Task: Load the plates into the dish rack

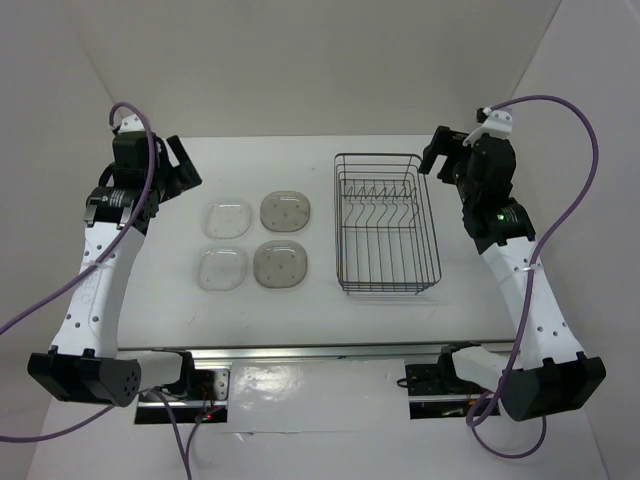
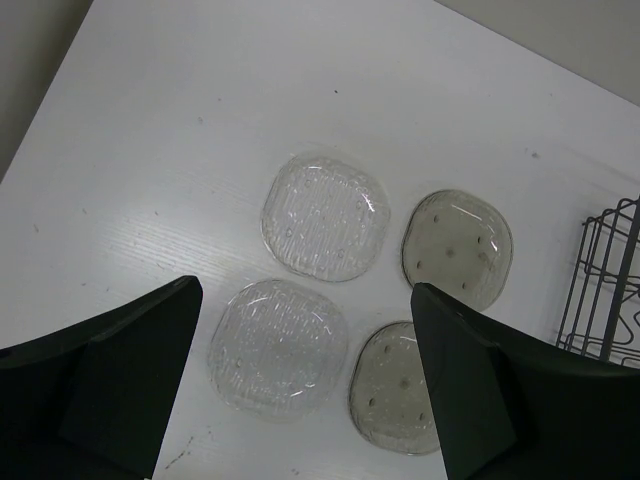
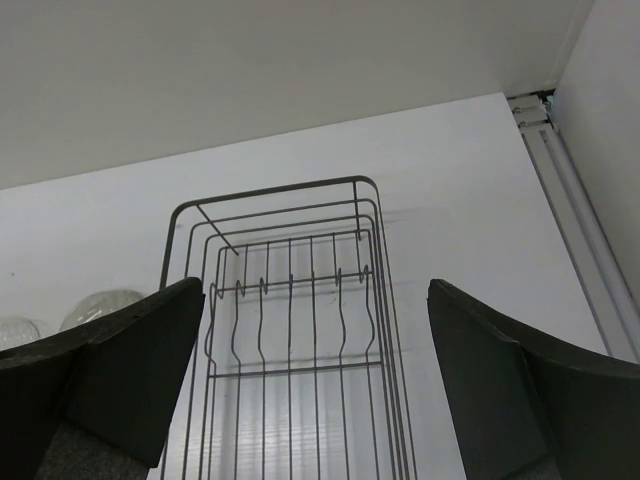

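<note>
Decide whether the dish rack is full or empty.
Empty: the rack holds only bare tines; all four plates lie on the table beside it.

White left arm (image 1: 100,285) and right arm (image 1: 537,312) have black joints (image 1: 128,157), purple cables (image 1: 596,150).

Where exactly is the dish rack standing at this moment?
In the top view the dish rack stands on the table right of centre, between the two greyish plates and the right gripper.

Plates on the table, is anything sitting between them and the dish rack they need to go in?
Nothing visible does. Only a strip of bare table separates the plates from the dish rack, and no dishes sit in the rack.
</note>
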You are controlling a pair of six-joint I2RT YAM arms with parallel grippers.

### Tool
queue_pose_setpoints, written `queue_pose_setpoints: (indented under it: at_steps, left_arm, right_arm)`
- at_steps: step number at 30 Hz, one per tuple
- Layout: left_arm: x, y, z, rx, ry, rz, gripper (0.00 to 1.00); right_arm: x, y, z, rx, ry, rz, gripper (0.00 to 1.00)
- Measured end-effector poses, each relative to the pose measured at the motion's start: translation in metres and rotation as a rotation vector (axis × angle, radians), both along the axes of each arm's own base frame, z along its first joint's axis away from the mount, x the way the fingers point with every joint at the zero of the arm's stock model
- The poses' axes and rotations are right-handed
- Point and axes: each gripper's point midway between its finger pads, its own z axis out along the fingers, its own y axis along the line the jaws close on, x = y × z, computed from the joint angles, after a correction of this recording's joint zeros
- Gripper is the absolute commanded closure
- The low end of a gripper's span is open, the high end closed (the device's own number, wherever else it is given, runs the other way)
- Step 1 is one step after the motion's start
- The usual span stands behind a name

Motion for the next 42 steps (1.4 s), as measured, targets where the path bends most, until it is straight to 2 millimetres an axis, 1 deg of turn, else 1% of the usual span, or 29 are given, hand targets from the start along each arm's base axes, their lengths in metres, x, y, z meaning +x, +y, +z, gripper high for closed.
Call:
queue_pose_setpoints:
  at_steps: [5, 9, 13, 16, 17, 19, 20, 22, 24, 25, 26, 28, 31, 33, 35, 37, 39, 40, 42]
  left_arm:
    - [0.001, 0.000, 0.001, 0.000, -0.003, 0.001, 0.00]
    - [0.001, -0.005, -0.001, -0.016, -0.032, -0.023, 0.00]
    - [-0.005, -0.012, -0.009, -0.042, -0.056, -0.057, 0.00]
    - [0.000, -0.009, -0.019, -0.057, -0.036, -0.046, 0.00]
    - [0.006, -0.005, -0.028, -0.069, -0.014, -0.026, 0.00]
    - [0.020, 0.004, -0.053, -0.087, 0.062, 0.004, 0.04]
    - [0.028, 0.008, -0.067, -0.101, 0.100, 0.016, 0.04]
    - [0.041, 0.013, -0.106, -0.141, 0.203, 0.028, 0.04]
    - [0.045, 0.017, -0.141, -0.180, 0.292, 0.039, 0.04]
    - [0.044, 0.019, -0.155, -0.201, 0.325, 0.049, 0.04]
    - [0.042, 0.020, -0.164, -0.216, 0.349, 0.054, 0.04]
    - [0.040, 0.024, -0.176, -0.240, 0.380, 0.064, 0.04]
    - [0.047, 0.031, -0.182, -0.264, 0.373, 0.069, 0.05]
    - [0.052, 0.034, -0.189, -0.275, 0.371, 0.070, 0.08]
    - [0.057, 0.035, -0.201, -0.284, 0.388, 0.068, 0.09]
    - [0.060, 0.034, -0.214, -0.293, 0.411, 0.066, 0.14]
    - [0.061, 0.033, -0.230, -0.304, 0.443, 0.065, 0.14]
    - [0.061, 0.033, -0.236, -0.310, 0.457, 0.063, 0.21]
    - [0.060, 0.034, -0.249, -0.322, 0.487, 0.071, 0.22]
  right_arm:
    - [0.000, 0.005, 0.000, 0.002, 0.000, 0.020, 0.00]
    - [0.000, 0.010, -0.001, 0.000, 0.004, 0.031, 0.00]
    - [-0.001, 0.022, -0.001, 0.006, 0.004, 0.079, 0.00]
    - [-0.002, 0.033, -0.002, 0.017, 0.006, 0.138, 0.00]
    - [-0.003, 0.036, -0.002, 0.022, 0.007, 0.157, 0.00]
    - [-0.003, 0.043, 0.000, 0.030, 0.000, 0.194, 0.00]
    - [-0.004, 0.047, 0.001, 0.035, -0.004, 0.211, 0.00]
    - [-0.005, 0.054, 0.003, 0.041, -0.008, 0.243, 0.00]
    - [-0.007, 0.063, 0.004, 0.045, -0.012, 0.275, 0.00]
    - [-0.008, 0.067, 0.004, 0.046, -0.013, 0.290, 0.00]
    - [-0.008, 0.072, 0.004, 0.047, -0.015, 0.305, 0.00]
    - [-0.010, 0.080, 0.001, 0.048, -0.013, 0.332, 0.00]
    - [-0.012, 0.087, -0.009, 0.048, 0.005, 0.360, 0.00]
    - [-0.013, 0.091, -0.012, 0.049, 0.012, 0.372, 0.00]
    - [-0.014, 0.095, -0.011, 0.049, 0.010, 0.385, 0.00]
    - [-0.015, 0.099, -0.010, 0.050, 0.007, 0.401, 0.00]
    - [-0.017, 0.103, -0.011, 0.047, 0.008, 0.413, 0.00]
    - [-0.017, 0.104, -0.011, 0.047, 0.007, 0.419, 0.00]
    - [-0.018, 0.108, -0.011, 0.046, 0.004, 0.432, 0.00]
